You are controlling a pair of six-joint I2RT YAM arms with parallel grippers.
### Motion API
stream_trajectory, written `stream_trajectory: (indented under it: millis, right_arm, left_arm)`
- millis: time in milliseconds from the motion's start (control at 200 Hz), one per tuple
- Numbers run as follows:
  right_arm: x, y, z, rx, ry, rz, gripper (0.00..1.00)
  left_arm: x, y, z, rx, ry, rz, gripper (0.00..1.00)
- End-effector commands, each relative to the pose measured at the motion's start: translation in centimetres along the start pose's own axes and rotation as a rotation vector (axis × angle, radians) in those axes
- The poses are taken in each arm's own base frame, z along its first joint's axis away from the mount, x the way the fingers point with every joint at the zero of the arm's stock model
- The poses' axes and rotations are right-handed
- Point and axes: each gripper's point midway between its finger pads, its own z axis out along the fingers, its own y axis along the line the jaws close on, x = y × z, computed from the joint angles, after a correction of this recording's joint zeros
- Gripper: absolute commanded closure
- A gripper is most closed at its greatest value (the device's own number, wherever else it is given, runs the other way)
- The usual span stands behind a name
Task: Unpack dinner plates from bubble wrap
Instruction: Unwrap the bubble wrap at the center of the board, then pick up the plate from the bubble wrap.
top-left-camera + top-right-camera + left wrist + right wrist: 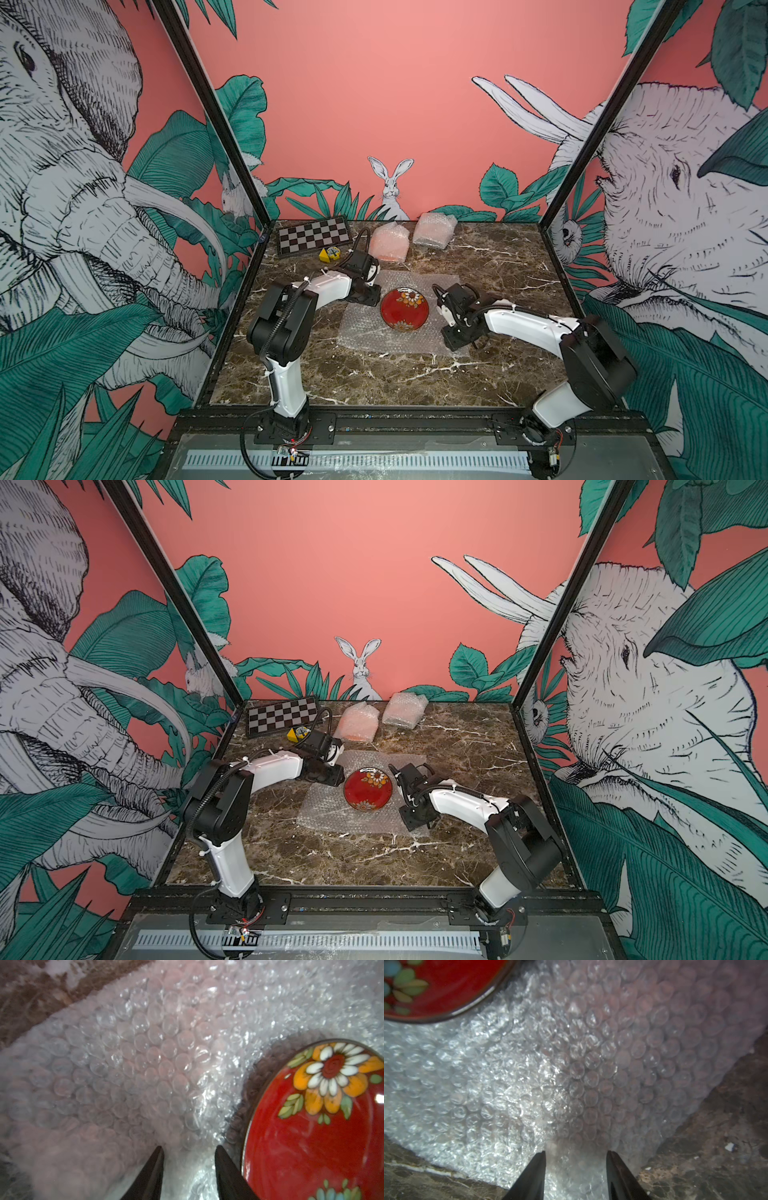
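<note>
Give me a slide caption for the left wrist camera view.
Open left gripper over bubble wrap, beside the red floral plate.

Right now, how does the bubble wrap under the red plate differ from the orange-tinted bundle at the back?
The sheet lies spread flat; the bundle is folded up. The sheet's plate sits bare on top; the bundle hides its contents, only an orange tint showing. Both are clear bubble wrap.

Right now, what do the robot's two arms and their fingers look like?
Both the left arm and right arm have glossy white shell links joined by blocky black joint housings. A black ribbed cable hose runs along each. The fingers are dark, slim, tapering blades.
</note>
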Motion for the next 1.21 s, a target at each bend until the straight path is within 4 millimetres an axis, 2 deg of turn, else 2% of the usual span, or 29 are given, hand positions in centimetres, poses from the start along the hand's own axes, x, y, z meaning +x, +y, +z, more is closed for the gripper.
stream_trajectory:
  millis: [0, 160, 290, 565, 585, 725, 785, 870, 1200]
  right_arm:
    - [-1.1, -0.6, -1.5, 0.042, -0.083, 0.021, 0.5]
    - [-3.0, -0.5, -2.6, 0.016, -0.157, 0.047, 0.49]
    - [-4.8, 0.0, -3.1, -0.042, -0.193, 0.064, 0.5]
    - [-10.9, 0.6, -3.8, -0.253, -0.315, 0.151, 0.52]
    - [-11.1, 0.5, -3.1, -0.265, -0.301, 0.16, 0.53]
    - [-13.3, 0.8, -2.7, -0.351, -0.306, 0.2, 0.56]
    - [-13.9, 0.8, -2.3, -0.364, -0.302, 0.213, 0.57]
    - [-14.4, 0.6, -1.9, -0.376, -0.297, 0.234, 0.58]
    - [-15.1, 0.4, -0.4, -0.428, -0.275, 0.287, 0.63]
  left_arm:
    - [-0.6, -1.1, -2.8, 0.029, -0.032, 0.021, 0.55]
    - [-0.4, -0.6, -4.0, -0.007, -0.034, 0.035, 0.54]
    - [0.0, -1.0, -4.8, 0.012, -0.038, 0.039, 0.54]
    - [-0.2, -2.6, -5.6, 0.097, -0.081, 0.026, 0.54]
    - [-0.2, -2.7, -5.6, 0.107, -0.082, 0.022, 0.55]
    - [-0.2, -3.5, -4.9, 0.161, -0.079, -0.008, 0.58]
    - [0.1, -3.4, -4.4, 0.161, -0.07, -0.022, 0.65]
    - [0.5, -3.4, -3.7, 0.169, -0.05, -0.033, 0.67]
    - [1.8, -3.0, -1.5, 0.171, 0.003, -0.057, 0.72]
